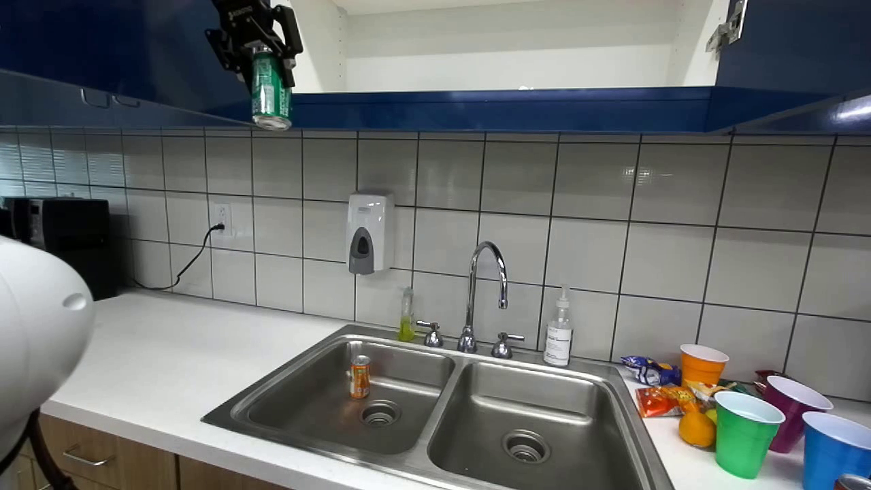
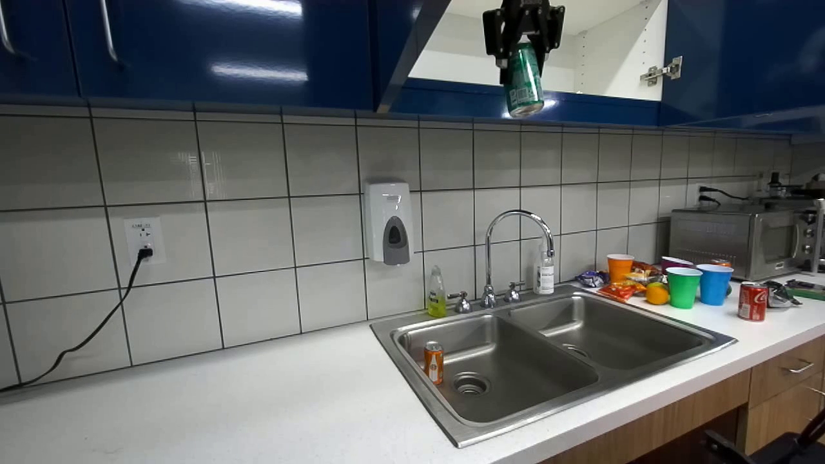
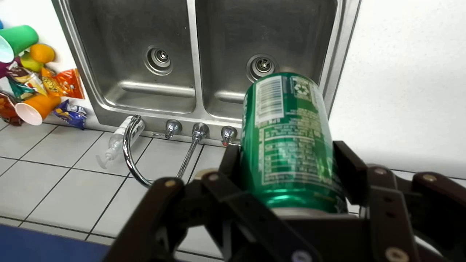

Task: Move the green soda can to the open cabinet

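Tiled backsplash [image 1: 180,170]: pale squares, dark joints.
Countertop [image 1: 163,347]: white.
Open cabinet [image 1: 510,61]: wall-hung, white interior, dark blue bottom edge.
Double sink [image 1: 558,388]: stainless steel, two basins, set in the countertop.
Microwave oven [image 2: 715,238]: grey metal, on the countertop, in an exterior view.
Faucet [image 1: 471,299]: chrome gooseneck, at the sink's back edge.
Gripper [image 3: 289,163]: black, clasped on the sides of the green soda can [image 2: 525,84].
Soap dispenser [image 1: 371,231]: white, grey front panel, mounted on the backsplash.
Pump bottle [image 1: 558,340]: clear, white label, upright behind the basins, beside the faucet.
Clear bottle [image 1: 406,329]: yellow-green liquid in its lower part, behind the basins.
Green cup [image 1: 747,442], blue cup [image 1: 835,452], purple cup [image 1: 789,416], orange cup [image 1: 701,369]: grouped on the countertop beside the sink.
Green soda can: silvery rim, bottom end down, slightly tilted; in the air in front of the open cabinet, outside it.
Red soda can [image 2: 753,303]: on the countertop, near the blue cup.
Orange can [image 1: 360,378]: in the left-hand basin as both exterior views show it.
Snack packets [image 1: 656,403]: beside the orange cup.
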### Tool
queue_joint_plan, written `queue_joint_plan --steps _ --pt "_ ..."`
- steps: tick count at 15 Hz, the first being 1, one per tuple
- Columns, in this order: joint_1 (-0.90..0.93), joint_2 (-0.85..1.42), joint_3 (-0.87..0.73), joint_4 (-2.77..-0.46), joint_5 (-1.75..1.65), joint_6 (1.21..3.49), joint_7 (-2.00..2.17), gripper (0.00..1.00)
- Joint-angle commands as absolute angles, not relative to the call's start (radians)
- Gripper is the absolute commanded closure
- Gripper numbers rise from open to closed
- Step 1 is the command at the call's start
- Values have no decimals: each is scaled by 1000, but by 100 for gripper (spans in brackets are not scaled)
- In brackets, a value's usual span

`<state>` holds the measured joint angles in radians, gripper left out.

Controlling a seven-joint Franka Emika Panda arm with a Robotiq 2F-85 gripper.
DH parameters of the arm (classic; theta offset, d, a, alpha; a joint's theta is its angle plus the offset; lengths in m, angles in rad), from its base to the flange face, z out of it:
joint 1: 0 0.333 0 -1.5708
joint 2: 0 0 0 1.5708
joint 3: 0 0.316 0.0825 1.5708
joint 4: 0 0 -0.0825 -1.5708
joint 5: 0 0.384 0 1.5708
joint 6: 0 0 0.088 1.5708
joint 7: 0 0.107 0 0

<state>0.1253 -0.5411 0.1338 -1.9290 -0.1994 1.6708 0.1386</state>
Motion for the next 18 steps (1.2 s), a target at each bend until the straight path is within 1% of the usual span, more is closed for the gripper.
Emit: queue_joint_plan --steps 1,18 --pt "91 -510 157 -1860 -220 1633 141 60" --pt "80 -461 162 -1710 -259 1582 144 60"
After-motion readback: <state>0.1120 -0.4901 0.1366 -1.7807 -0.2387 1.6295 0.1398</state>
